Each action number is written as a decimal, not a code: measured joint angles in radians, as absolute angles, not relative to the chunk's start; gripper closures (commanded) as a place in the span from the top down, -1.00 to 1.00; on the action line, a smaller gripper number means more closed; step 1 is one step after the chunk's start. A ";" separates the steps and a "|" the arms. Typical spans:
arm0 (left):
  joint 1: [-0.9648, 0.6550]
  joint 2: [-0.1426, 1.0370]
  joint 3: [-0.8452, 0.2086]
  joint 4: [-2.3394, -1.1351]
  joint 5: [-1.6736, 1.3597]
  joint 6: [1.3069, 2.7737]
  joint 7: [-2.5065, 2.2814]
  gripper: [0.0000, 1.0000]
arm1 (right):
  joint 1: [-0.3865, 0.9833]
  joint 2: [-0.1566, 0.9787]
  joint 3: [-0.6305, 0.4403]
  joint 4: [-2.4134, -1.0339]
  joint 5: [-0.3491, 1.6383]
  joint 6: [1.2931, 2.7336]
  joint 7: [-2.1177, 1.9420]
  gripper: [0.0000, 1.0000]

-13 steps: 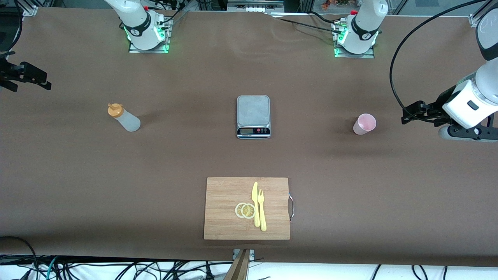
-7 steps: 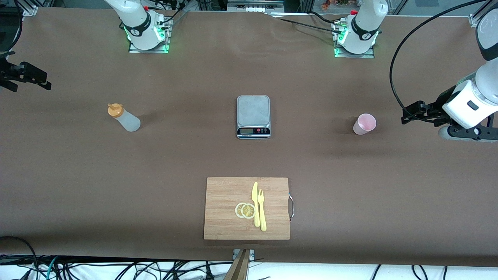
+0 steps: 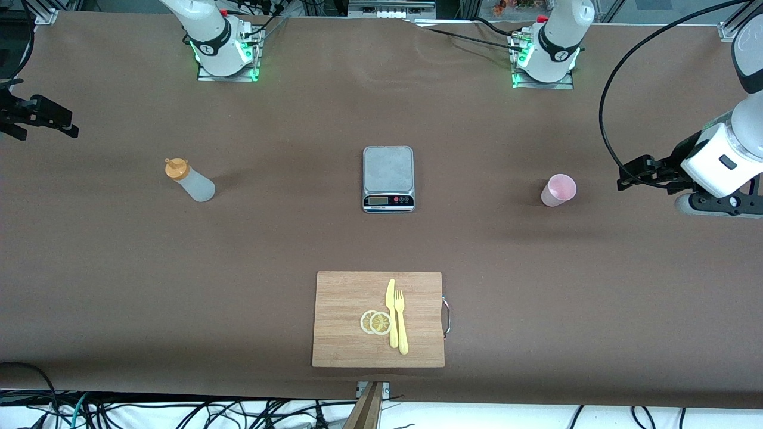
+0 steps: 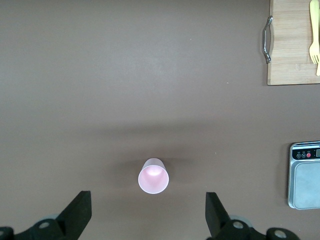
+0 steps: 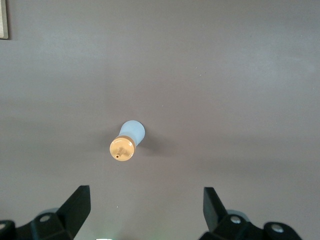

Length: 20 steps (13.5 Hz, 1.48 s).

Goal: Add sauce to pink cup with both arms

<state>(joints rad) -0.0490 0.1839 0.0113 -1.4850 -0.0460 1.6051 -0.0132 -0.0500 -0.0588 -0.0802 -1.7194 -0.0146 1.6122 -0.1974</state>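
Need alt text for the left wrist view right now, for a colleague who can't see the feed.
The left gripper hangs open above the brown table, its two black fingers apart, with the upright, empty-looking pink cup on the table in line with the gap. A scale and a wooden cutting board corner sit at the frame's edge.

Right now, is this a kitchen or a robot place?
Probably a robot lab set up like a kitchen: two bolted-down arms, left gripper and right gripper open, a scale, and cables along the table edge.
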 measured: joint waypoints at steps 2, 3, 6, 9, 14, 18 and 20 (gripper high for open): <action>-0.039 0.191 0.013 -1.485 -0.046 1.605 0.005 1.00 | -0.050 -0.059 -0.080 -1.719 -0.015 1.612 -0.197 1.00; -0.028 0.197 0.014 -1.485 -0.046 1.605 0.029 1.00 | -0.050 -0.059 -0.080 -1.719 -0.015 1.612 -0.197 1.00; 0.025 0.235 0.016 -1.485 -0.046 1.605 0.089 1.00 | -0.050 -0.059 -0.080 -1.719 -0.015 1.612 -0.197 1.00; 0.049 0.285 0.017 -1.485 -0.046 1.606 0.101 1.00 | -0.050 -0.059 -0.080 -1.719 -0.015 1.612 -0.197 1.00; 0.050 0.350 0.015 -1.489 -0.046 1.611 0.101 1.00 | -0.050 -0.059 -0.080 -1.719 -0.015 1.612 -0.197 1.00; 0.047 0.357 0.014 -1.553 -0.047 1.673 0.101 1.00 | -0.050 -0.058 -0.080 -1.719 -0.015 1.612 -0.197 1.00; 0.036 0.328 0.014 -1.651 -0.047 1.773 0.100 1.00 | -0.050 -0.058 -0.080 -1.719 -0.015 1.612 -0.197 1.00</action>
